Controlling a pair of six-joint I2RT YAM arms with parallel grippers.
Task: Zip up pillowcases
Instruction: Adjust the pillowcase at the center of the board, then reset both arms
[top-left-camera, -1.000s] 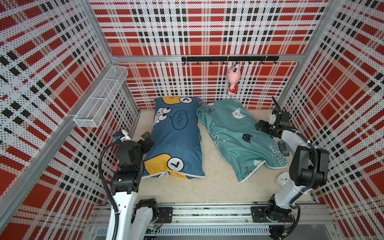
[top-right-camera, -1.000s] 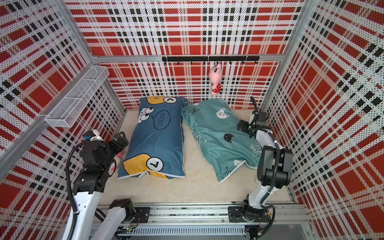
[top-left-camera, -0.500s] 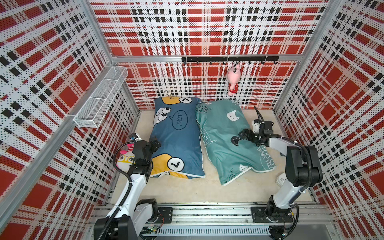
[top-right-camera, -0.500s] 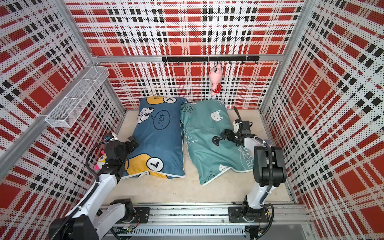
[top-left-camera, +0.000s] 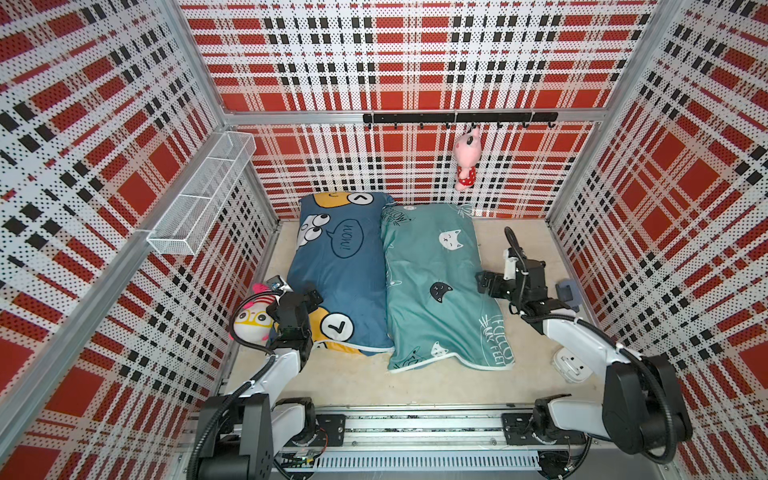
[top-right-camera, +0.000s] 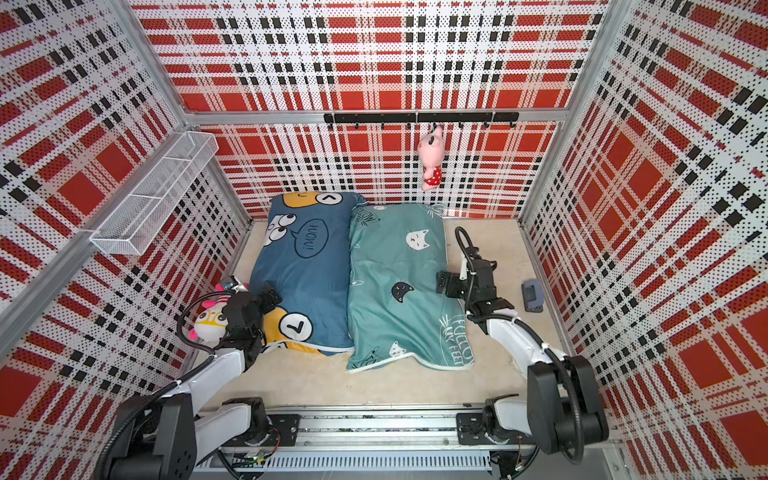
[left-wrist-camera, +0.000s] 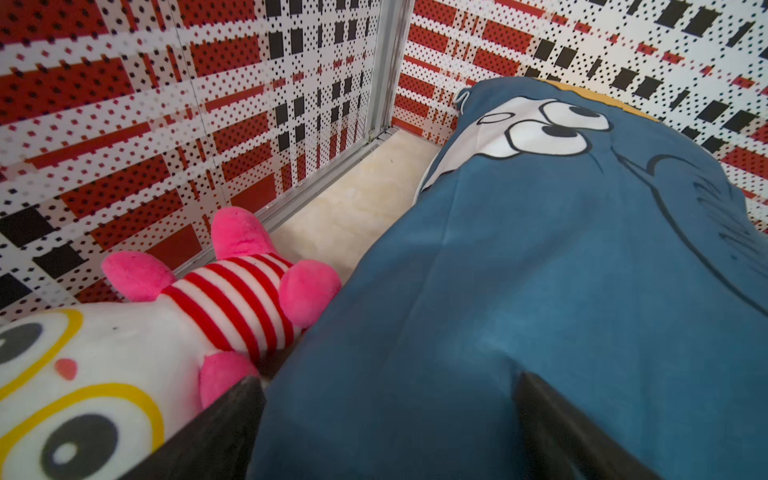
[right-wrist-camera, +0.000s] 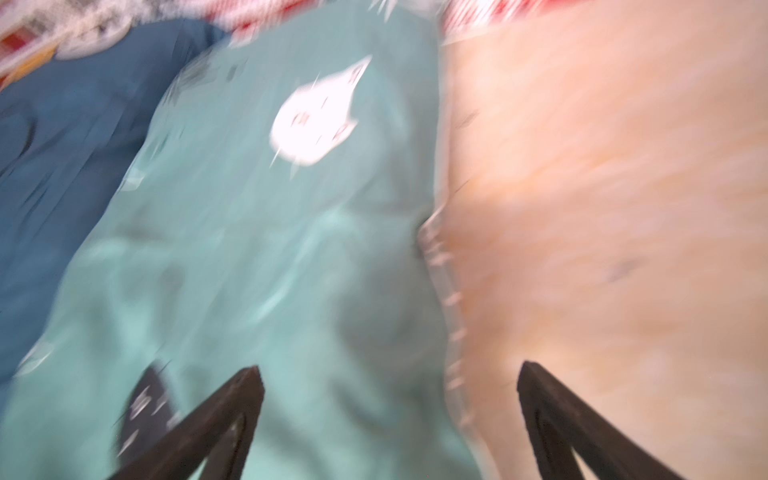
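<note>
**Both jaws wide open at the pillowcases' outer edges**

2 pillowcases lie side by side on the tabletop (top-left-camera: 419, 384), long edges touching, far ends at the back wall. The blue pillowcase (top-left-camera: 345, 286) is on the left, the teal pillowcase (top-left-camera: 432, 299) on the right. Left jaws are spread wide, gripping nothing, low over the blue one's left edge toward the front. Blue fabric shows between the fingers (left-wrist-camera: 220, 428) in the left wrist view, and a white-and-pink plush toy (top-left-camera: 249, 326) lies just beside. Right jaws are wide open too, at the teal one's right edge: 1 finger over fabric, 1 over bare tabletop. That wrist view is blurred. Zippers: cannot tell.
</note>
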